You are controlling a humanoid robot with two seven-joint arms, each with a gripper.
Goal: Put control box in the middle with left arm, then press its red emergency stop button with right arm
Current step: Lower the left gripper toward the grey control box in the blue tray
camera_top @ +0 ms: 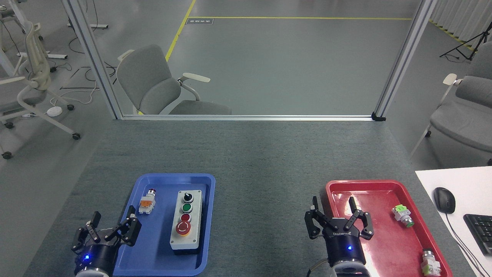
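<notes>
Still inside the blue tray (132,265), the control box (186,223) lies to the right of the left claw (107,229) and a little beyond it, with its long axis running nearly straight away from the robot. Its row of controls follows that line: the black knob at the far end, then the green button, the small red button, and the red emergency stop button (183,228) nearest the robot. The left claw stands open and empty over the tray's left rim, fingers spread, and it is plainly the nearer of the two to the box. The right claw (338,215), likewise open and holding nothing, hangs at the left edge of the red tray (380,185), well apart from the box. Between the trays stretches the middle (269,200) of the bench, bare dark grey felt, where the box is meant to land. Neither step of the task looks begun. A likely approach would carry the left claw rightward to span the box across its short sides. A loose orange-and-white push-button part (147,202) sits near the box's far left, inside the same tray, and could be nudged on the way in.
</notes>
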